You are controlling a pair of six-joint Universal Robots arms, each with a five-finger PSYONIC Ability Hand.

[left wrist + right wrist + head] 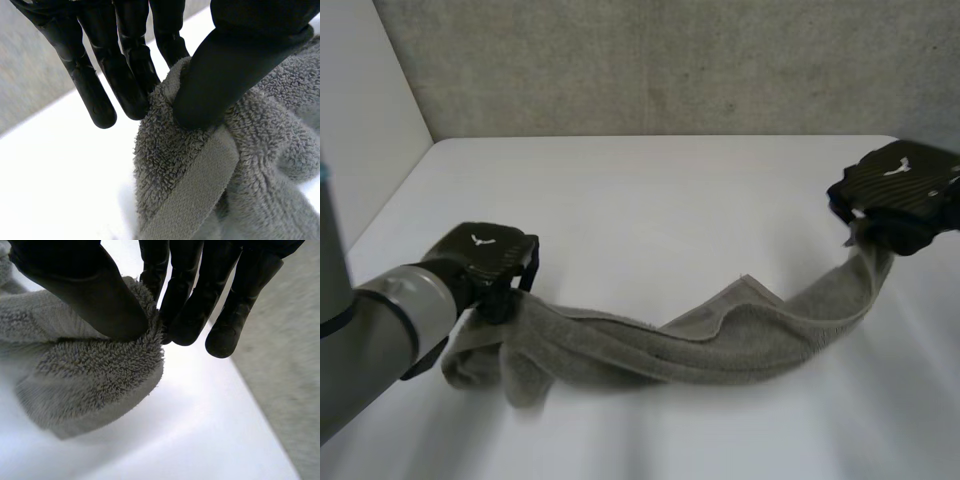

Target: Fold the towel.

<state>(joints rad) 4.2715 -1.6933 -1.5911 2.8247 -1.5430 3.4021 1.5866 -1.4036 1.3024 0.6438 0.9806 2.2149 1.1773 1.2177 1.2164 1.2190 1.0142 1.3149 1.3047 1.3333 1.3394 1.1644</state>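
A grey towel (710,340) hangs bunched in a long sagging rope between my two hands, its middle above the white table (640,200). My left hand (490,260) pinches one end of the towel (200,170) between thumb (230,65) and fingers (125,75). My right hand (900,190), raised at the far right, pinches the other end of the towel (95,375) between its thumb (95,290) and fingers (200,305). A folded clump of towel hangs under the left hand.
A grey wall (670,60) stands behind the table's far edge. A white side panel (360,120) rises on the left. The table's right edge (260,405) runs close beside my right hand.
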